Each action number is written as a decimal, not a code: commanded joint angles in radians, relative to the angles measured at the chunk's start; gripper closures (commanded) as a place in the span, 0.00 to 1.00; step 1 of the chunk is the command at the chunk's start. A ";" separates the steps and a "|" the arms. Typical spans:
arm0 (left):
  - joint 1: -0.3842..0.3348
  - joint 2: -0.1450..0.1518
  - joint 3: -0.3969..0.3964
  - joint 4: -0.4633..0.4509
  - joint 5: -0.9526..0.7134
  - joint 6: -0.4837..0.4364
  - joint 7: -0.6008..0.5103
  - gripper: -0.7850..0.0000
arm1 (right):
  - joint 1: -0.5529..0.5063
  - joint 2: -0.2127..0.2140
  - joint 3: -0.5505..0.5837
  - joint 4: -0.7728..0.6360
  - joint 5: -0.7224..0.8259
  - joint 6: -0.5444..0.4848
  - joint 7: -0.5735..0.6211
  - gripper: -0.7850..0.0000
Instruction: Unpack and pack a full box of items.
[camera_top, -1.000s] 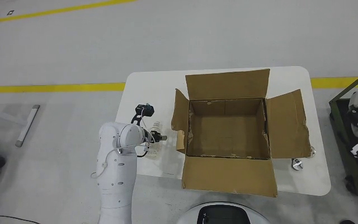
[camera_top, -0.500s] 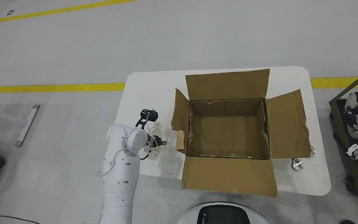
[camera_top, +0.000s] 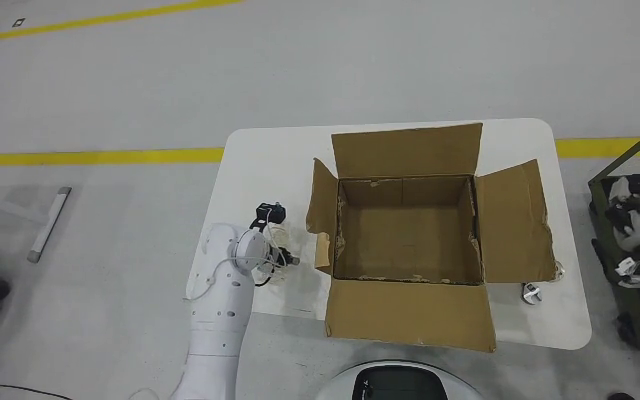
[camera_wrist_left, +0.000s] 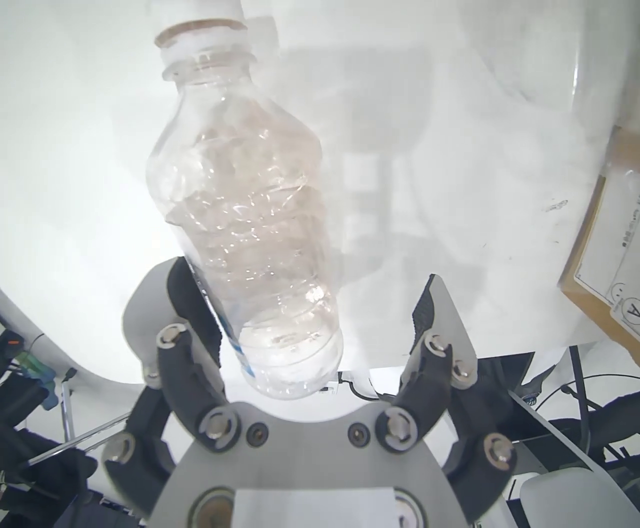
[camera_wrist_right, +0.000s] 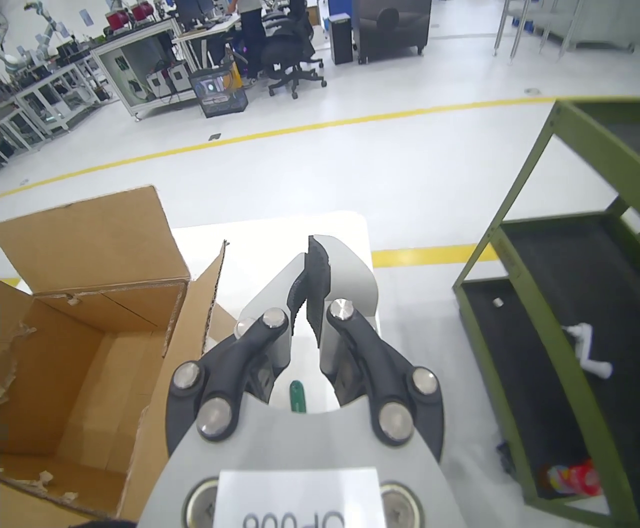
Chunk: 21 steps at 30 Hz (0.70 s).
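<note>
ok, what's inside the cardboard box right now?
No items: the cardboard box shows a bare floor in the top view, with small torn scraps along its top rim. The near wall's inner side is out of sight, so anything flat against it would be missed.

The bottle (camera_wrist_left: 245, 225) is clear glossy plastic, the box (camera_top: 405, 150) matt torn-edged cardboard, the table (camera_top: 270, 170) smooth white.
</note>
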 joint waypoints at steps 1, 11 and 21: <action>-0.002 0.002 0.004 0.008 0.001 0.006 0.006 0.92 | 0.020 -0.001 0.017 0.011 0.123 0.021 0.055 0.60; 0.013 0.015 -0.006 -0.011 -0.023 0.019 0.009 1.00 | 0.060 0.000 0.086 0.077 0.488 0.053 0.187 0.56; 0.024 0.041 -0.079 -0.145 -0.059 0.031 -0.040 1.00 | 0.056 0.005 0.077 0.067 0.509 0.037 0.162 0.53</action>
